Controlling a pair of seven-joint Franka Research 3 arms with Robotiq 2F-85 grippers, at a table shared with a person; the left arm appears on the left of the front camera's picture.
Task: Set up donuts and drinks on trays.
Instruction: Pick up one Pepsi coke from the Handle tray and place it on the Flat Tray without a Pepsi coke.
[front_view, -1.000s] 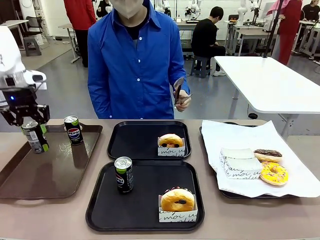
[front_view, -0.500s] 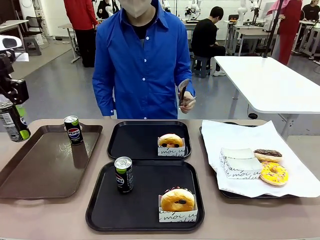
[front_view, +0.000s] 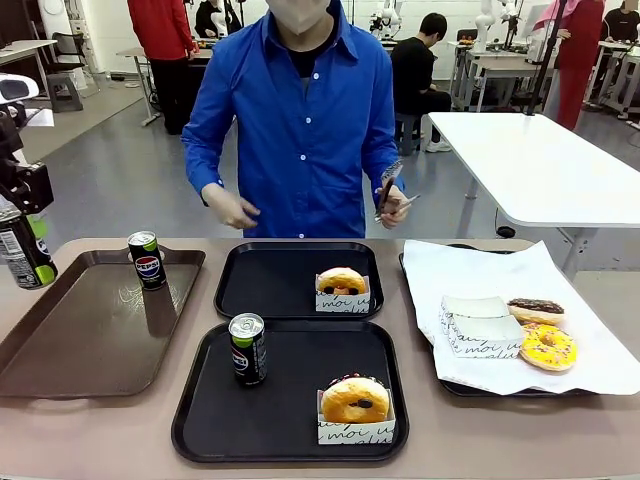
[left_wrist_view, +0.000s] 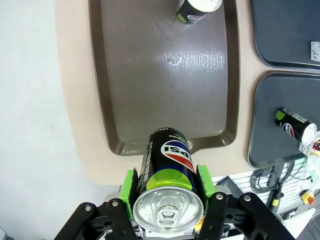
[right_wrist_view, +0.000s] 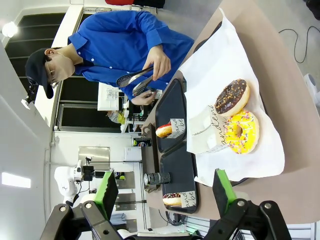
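Note:
My left gripper (front_view: 20, 222) hangs at the far left, shut on a black soda can (front_view: 27, 262) held above the table just outside the brown tray's left rim. In the left wrist view the green pads (left_wrist_view: 131, 186) clamp that can (left_wrist_view: 169, 161) near its silver top. A second can (front_view: 147, 260) stands on the brown tray (front_view: 90, 340). The near black tray (front_view: 290, 440) carries a can (front_view: 247, 348) and a boxed donut (front_view: 355, 402). The far black tray (front_view: 260, 280) holds one boxed donut (front_view: 342, 287). My right gripper (right_wrist_view: 165, 192) is open and holds nothing, well off the table.
At the right, a paper-lined tray (front_view: 470, 262) holds an empty white box (front_view: 475, 322), a chocolate donut (front_view: 535, 309) and a sprinkled yellow donut (front_view: 548, 347). The person in blue stands at the far edge, holding tongs (front_view: 390, 188) above the table.
My left gripper lifted the can off the brown tray and carried it left past the rim. The person shifted right, and the other hand came into view.

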